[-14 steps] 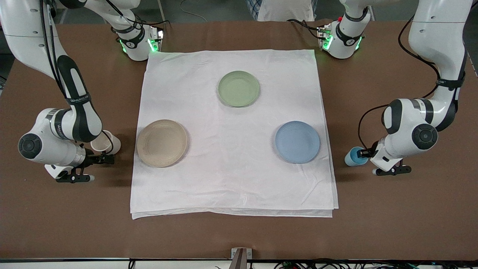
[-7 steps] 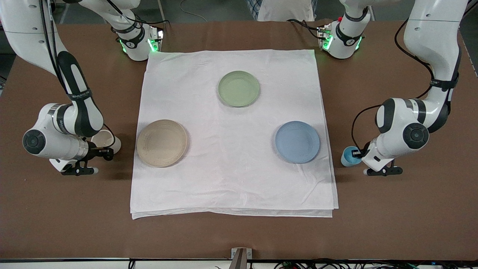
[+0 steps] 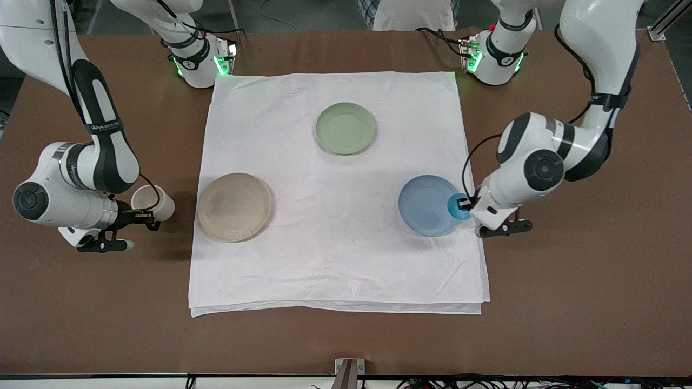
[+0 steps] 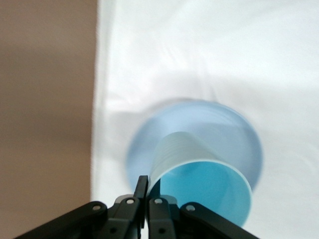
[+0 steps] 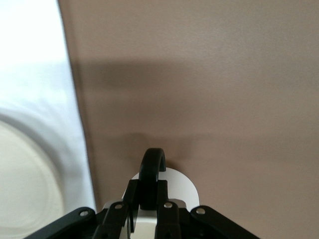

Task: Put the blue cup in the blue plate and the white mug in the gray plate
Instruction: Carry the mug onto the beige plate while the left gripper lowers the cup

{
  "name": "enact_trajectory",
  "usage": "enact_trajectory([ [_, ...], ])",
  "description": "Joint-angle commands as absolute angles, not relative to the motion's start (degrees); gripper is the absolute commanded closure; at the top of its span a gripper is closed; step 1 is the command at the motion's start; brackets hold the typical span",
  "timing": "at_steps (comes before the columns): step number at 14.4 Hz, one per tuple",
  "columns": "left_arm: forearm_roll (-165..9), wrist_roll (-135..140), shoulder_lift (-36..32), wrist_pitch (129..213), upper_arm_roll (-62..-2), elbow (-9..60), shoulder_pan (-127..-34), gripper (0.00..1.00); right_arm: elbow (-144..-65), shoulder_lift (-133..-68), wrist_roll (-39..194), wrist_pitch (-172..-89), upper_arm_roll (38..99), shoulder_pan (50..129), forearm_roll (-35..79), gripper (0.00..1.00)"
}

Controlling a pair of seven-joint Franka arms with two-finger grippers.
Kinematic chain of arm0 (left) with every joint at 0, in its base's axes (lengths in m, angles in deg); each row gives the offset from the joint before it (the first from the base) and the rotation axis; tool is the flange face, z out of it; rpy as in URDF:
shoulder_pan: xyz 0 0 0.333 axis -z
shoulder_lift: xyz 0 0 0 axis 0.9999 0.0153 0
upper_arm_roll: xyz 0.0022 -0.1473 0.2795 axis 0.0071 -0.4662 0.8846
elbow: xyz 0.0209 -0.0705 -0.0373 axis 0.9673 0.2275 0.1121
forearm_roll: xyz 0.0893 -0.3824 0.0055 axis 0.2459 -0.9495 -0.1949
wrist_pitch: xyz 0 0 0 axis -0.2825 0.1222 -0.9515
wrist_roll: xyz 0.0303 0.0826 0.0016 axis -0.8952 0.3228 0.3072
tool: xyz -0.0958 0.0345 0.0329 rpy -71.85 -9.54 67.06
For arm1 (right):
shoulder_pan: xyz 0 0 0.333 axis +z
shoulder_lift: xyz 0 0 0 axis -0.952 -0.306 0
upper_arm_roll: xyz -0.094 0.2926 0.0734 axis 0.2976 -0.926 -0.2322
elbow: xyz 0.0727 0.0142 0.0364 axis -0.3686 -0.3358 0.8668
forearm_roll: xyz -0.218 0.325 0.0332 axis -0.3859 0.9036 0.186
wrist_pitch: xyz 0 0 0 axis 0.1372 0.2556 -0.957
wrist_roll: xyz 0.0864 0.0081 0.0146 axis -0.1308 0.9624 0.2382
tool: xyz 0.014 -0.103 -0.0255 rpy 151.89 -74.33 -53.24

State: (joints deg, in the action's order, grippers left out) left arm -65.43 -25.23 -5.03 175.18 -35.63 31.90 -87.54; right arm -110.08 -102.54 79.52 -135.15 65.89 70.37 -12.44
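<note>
Over the white cloth [image 3: 335,243], a tapered light-blue blue cup [image 3: 458,206].

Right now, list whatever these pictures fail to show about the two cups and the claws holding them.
- blue cup: its base, hidden by its own body in both views; whether it touches the blue plate is unclear.
- left claw: finger bases cut off by the wrist view's edge; front view too small.
- white mug: mostly hidden by the right claw in the wrist view; only handle and rim show.
- gray plate: cut off by the wrist view's edge.
</note>
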Motion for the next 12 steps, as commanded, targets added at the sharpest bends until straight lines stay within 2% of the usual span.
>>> enact_trajectory([
  [1, -64.11, -32.01, -1.96, 176.43, -36.15, 32.04, -84.57, 1.0, -109.39, -99.44, 72.43, -131.45, 64.08, 73.05, -9.56, 1.0],
  [3, -63.93, -32.99, -0.91, 178.44, -36.06, 33.26, -83.68, 0.98, -112.19, -97.5, 66.1, -132.32, 62.76, 76.12, -6.66, 1.0],
  [5, -63.93, -32.99, 0.06, 179.5, -35.98, 33.71, -83.68, 0.94, -117.36, -94.7, 62.66, -137.65, 61.88, 79.37, -3.32, 1.0],
  [6, -63.93, -32.99, 0.24, 179.51, -35.98, 33.36, -83.94, 0.86, -119.91, -93.9, 60.82, -140.21, 61.88, 80.87, -2.96, 1.0],
  [8, -63.76, -32.38, 0.07, 179.51, -35.72, 32.84, -84.47, 0.51, -124.92, -93.1, 57.82, -146.45, 61.79, 83.69, -2.96, 1.0],
  [10, -61.13, -32.03, -1.68, 178.72, -35.63, 31.26, -85.95, 0.01, -127.49, -93.53, 56.93, -151.55, 61.88, 85.45, -2.96, 0.98],
  [11, -61.03, -31.94, -3.08, 178.63, -35.71, 30.47, -86.48, 0.0, -127.41, -93.62, 56.93, -151.83, 61.88, 85.72, -2.96, 0.87],
  [12, -61.03, -32.02, -4.49, 178.63, -35.63, 29.42, -86.49, 0.0, -127.06, -93.8, 56.84, -151.57, 61.88, 85.63, -2.96, 0.56],
])
